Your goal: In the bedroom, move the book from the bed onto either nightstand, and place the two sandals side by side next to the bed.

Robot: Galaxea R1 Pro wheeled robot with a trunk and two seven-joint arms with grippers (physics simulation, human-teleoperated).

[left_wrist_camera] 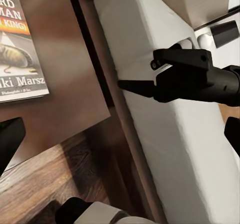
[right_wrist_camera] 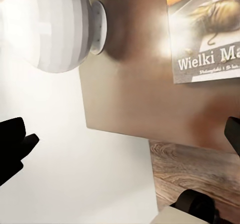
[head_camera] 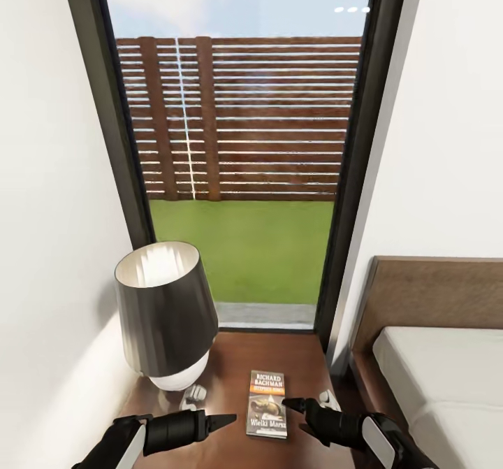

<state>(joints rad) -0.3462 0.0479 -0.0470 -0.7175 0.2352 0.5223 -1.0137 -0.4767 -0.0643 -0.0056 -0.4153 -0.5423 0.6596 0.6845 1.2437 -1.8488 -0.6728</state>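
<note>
The book (head_camera: 268, 405), dark-covered with "Richard Bachman" and "Wielki Marsz" on it, lies flat on the dark-brown nightstand (head_camera: 234, 361). My left gripper (head_camera: 222, 423) hovers open just left of the book, and my right gripper (head_camera: 299, 416) hovers open just right of it. Neither touches it. In the left wrist view the book (left_wrist_camera: 20, 58) rests on the nightstand top (left_wrist_camera: 65, 88), with the right gripper (left_wrist_camera: 145, 74) over the bed's grey mattress (left_wrist_camera: 170, 154). The right wrist view has the book's lower corner (right_wrist_camera: 210, 33) on the nightstand (right_wrist_camera: 135, 98). The sandals are out of view.
A lamp (head_camera: 165, 308) with a dark shade and white base (right_wrist_camera: 55, 28) stands on the nightstand's left half, against the white wall. A tall dark-framed window (head_camera: 244, 175) is behind. The bed (head_camera: 447, 371) with its wooden headboard is on the right. Wood floor (left_wrist_camera: 45, 184) lies in front.
</note>
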